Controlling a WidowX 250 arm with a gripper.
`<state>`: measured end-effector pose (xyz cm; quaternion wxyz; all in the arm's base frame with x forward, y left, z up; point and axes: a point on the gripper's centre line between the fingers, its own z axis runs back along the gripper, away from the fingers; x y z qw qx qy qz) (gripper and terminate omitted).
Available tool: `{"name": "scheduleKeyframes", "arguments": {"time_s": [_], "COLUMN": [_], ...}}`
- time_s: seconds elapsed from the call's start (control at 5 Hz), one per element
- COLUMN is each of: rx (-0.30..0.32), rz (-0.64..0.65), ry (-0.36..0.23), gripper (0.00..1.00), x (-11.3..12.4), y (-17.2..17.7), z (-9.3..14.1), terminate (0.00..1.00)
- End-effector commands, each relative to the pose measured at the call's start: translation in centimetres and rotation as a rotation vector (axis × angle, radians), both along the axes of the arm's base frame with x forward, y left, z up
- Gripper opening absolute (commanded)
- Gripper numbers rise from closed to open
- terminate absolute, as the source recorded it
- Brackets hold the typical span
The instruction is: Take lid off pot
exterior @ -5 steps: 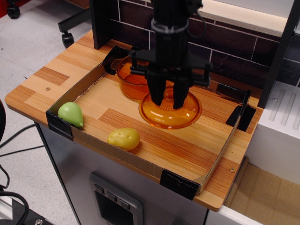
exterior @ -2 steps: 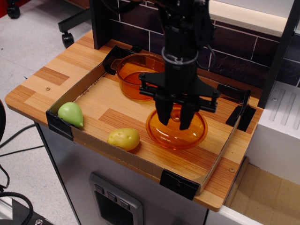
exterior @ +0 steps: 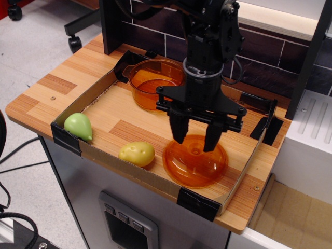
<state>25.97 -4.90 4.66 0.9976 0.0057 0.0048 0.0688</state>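
Note:
The amber-orange lid [exterior: 195, 162] lies dome-up on the wooden floor of the tray, near its front right wall, with its small ring knob facing up. My gripper [exterior: 195, 139] hangs just above it. The black fingers [exterior: 179, 129] are spread apart on either side of the knob and do not hold it, so the gripper is open. The amber-orange pot [exterior: 154, 83] stands uncovered at the back of the tray, behind and to the left of my gripper, partly hidden by the arm.
A low cardboard wall [exterior: 129, 168] with black corner clips [exterior: 197, 203] rings the tray. A green pear [exterior: 79, 126] sits at the front left corner and a yellow potato [exterior: 137, 153] by the front wall. A dark brick backdrop [exterior: 259, 52] stands behind.
My gripper carried the lid from beside the pot to the front right of the tray. The lid now rests on the floor and the fingers have spread off its knob.

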Motion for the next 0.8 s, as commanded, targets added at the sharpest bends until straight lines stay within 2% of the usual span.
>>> {"name": "scheduleKeyframes", "arguments": {"time_s": [0.0, 0.2, 0.4, 0.6], "rx": [-0.003, -0.011, 0.006, -0.002], "rz": [-0.025, -0.011, 0.031, 0.107], "ry": [-0.040, -0.060, -0.084, -0.087], "gripper": [1.00, 1.00, 1.00, 1.00], "x": [0.1, 0.3, 0.8, 1.8], "y": [0.8, 1.4, 2.8, 5.0], "z": [1.7, 2.8, 4.7, 7.4], "terminate": [0.00, 0.00, 0.00, 0.00]}}
